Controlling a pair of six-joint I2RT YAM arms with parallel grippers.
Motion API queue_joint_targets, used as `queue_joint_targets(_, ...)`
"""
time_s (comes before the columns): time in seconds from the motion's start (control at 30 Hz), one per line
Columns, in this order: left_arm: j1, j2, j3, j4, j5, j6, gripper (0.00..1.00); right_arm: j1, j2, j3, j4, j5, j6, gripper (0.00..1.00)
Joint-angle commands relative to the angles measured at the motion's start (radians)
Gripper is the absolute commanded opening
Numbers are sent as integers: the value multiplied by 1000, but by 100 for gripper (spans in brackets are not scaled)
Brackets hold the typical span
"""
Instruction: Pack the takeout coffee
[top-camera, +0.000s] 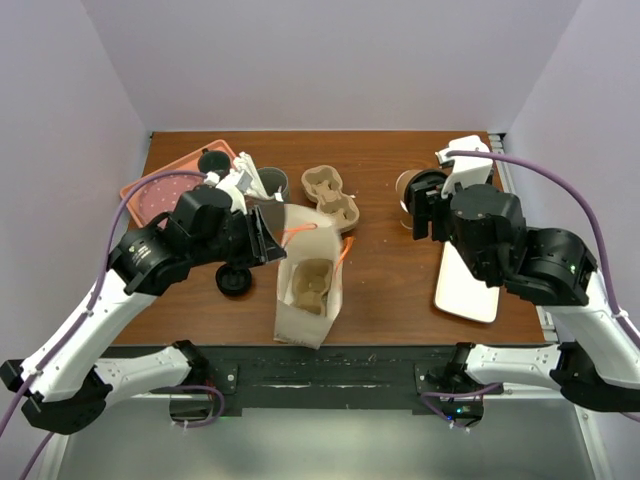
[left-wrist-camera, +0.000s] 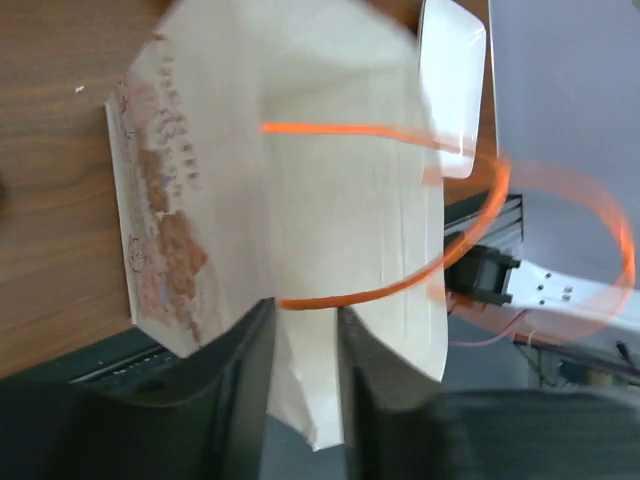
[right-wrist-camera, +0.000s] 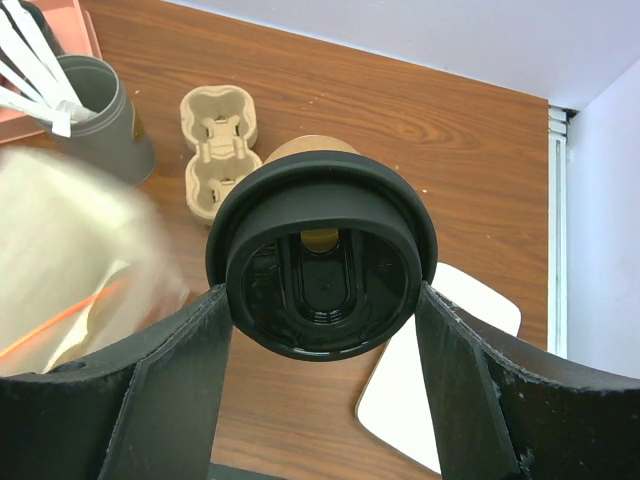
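Note:
The takeout coffee (right-wrist-camera: 320, 265), a tan cup under a black lid, sits between the fingers of my right gripper (right-wrist-camera: 320, 292), which press on the lid's two sides. From the top view, that cup (top-camera: 408, 188) is at the table's right back with the right gripper (top-camera: 420, 205) shut on it. A white paper bag (top-camera: 300, 328) with orange handles (left-wrist-camera: 400, 290) stands open in the near middle, with a cardboard cup carrier (top-camera: 312, 285) inside. My left gripper (left-wrist-camera: 305, 310) straddles the bag's rim (left-wrist-camera: 300, 380), jaws slightly apart, paper loose between them.
A second cardboard carrier (top-camera: 330, 195) lies behind the bag. A grey tumbler with white utensils (right-wrist-camera: 100, 115) stands at the back left by a pink tray (top-camera: 160, 190). A long white tray (top-camera: 468, 280) lies at the right edge. A black round lid (top-camera: 233, 280) rests left of the bag.

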Motion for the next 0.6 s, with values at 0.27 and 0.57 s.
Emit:
queue_joint_targets(0.27,2,77,246,11,-32,376,66,-2,-16,19,37,-6,33,15)
queue_joint_targets(0.57,2,215,388,164,-59,870,73,-3,-31,43,16,-3,3,15)
